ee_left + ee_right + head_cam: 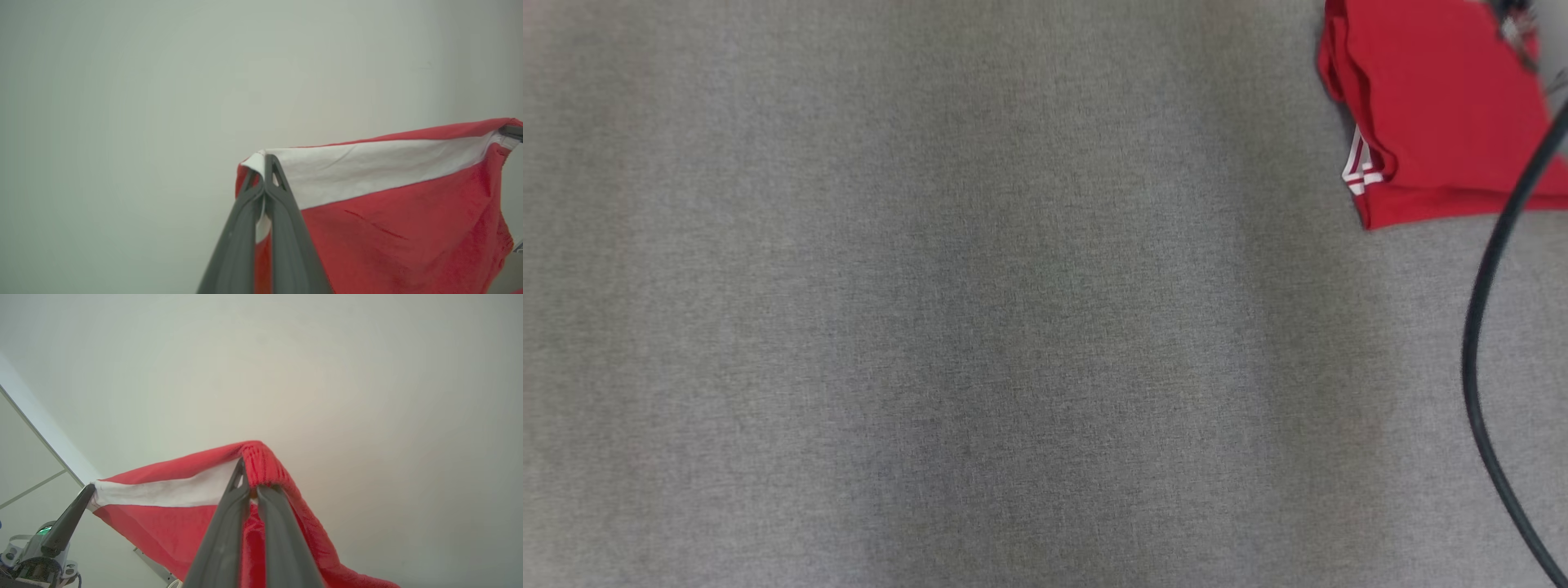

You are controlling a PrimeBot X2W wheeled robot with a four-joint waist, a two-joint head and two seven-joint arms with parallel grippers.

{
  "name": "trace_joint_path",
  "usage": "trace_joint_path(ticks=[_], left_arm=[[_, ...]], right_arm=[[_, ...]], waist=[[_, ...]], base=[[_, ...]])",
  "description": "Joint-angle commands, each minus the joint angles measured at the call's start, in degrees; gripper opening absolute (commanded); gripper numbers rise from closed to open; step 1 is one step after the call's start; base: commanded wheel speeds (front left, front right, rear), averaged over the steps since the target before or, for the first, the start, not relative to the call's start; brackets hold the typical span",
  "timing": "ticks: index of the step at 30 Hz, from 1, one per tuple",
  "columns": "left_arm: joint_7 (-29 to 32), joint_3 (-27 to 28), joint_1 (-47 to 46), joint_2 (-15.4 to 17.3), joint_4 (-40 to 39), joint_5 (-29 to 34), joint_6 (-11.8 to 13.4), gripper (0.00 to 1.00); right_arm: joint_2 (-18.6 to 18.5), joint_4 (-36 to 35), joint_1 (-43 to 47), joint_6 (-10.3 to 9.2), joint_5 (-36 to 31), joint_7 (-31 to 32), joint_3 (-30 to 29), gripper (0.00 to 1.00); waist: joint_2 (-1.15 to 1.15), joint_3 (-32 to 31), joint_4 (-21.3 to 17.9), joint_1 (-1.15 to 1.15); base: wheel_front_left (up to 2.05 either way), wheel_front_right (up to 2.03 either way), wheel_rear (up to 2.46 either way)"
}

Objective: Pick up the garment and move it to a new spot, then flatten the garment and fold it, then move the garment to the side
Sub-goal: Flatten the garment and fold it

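Your left tool (261,168) and right tool (250,478) each pinch the white band (367,171) of the red garment (388,237), stretched between them over the table (931,327); pull wider and a shallow grip may slip.

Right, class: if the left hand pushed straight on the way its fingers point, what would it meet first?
The left hand is shut on the white band of the red garment, so that cloth sits at its tips. Beyond it the way looks free up to a pale surface, whose distance is unclear.
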Motion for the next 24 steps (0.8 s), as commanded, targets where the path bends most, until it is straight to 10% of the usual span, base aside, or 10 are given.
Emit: trace_joint_path(ticks=[1,14,24], left_arm=[[-0.95,-1.43,-2.36,-0.47,1.75,0.86,0.07,0.0],[-10.83,-8.23,0.8,0.33,7.25,-3.79,0.07,0.0],[-14.3,-6.84,29.84,3.79,-8.33,-10.08,3.95,0.0]], right_arm=[[0.07,0.31,-1.78,0.01,-0.74,-2.2,0.67,0.0],[-7.17,-9.98,3.51,0.01,4.77,-4.92,13.38,0.0],[-17.34,-27.38,23.89,0.01,13.17,-8.17,25.29,0.0]], waist=[[-0.01,1.7,-0.46,-0.01],[-0.01,5.86,1.71,-0.01],[-0.01,-1.83,1.23,-0.01]], base=[[0.0,0.0,0.0],[0.0,0.0,0.0],[0.0,0.0,0.0]])
